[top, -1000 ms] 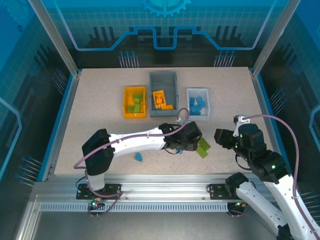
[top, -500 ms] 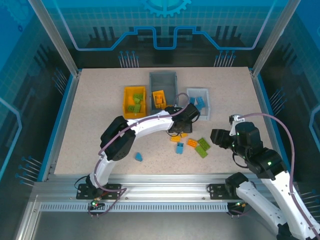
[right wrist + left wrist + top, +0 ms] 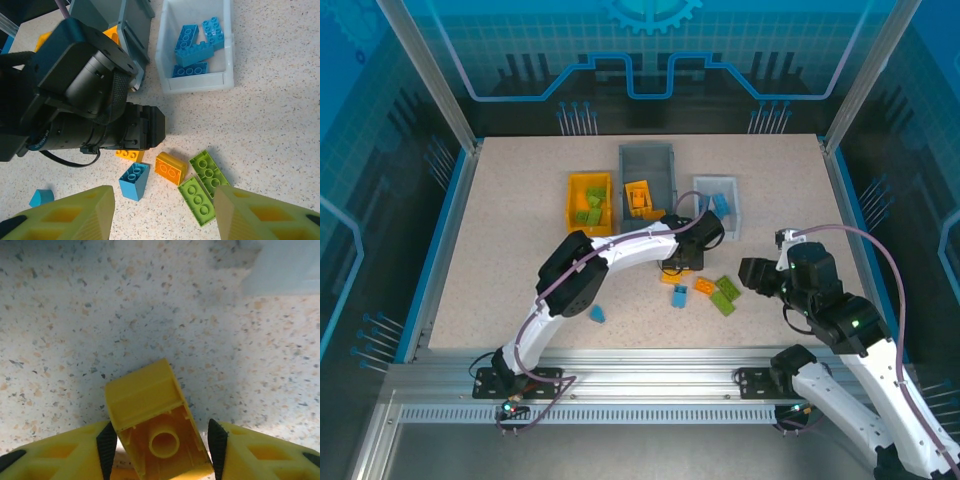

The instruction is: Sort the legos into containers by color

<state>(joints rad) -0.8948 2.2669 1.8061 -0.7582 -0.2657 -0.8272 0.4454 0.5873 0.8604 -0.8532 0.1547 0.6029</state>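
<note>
- The white bin (image 3: 197, 84) holds several blue bricks (image 3: 192, 46).
- The left gripper (image 3: 161, 440) is down at the table (image 3: 150, 315), just in front of the white bin's left corner, on the arms' side of it.
- An orange brick (image 3: 150, 422) lies tilted between its fingers (image 3: 106, 444), hollow underside facing the wrist camera. The pads sit close against its two sides, but I cannot tell if they actually pinch it.
- The right gripper (image 3: 162, 200) hangs in front of the white bin and to its right, its fingers spread wide with nothing between them.
- A loose cluster lies on the table in front of the white bin: a second orange brick (image 3: 171, 168), two lime green bricks (image 3: 210, 172) side by side and a blue brick (image 3: 135, 180).
- A small blue piece (image 3: 597, 314) lies well apart, further left and nearer the arm bases.
- Left of the white bin stands the dark grey bin (image 3: 647, 158), holding orange pieces (image 3: 638, 197).
- Further left again is the yellow-orange bin (image 3: 571, 205), holding green bricks (image 3: 588, 210).
</note>
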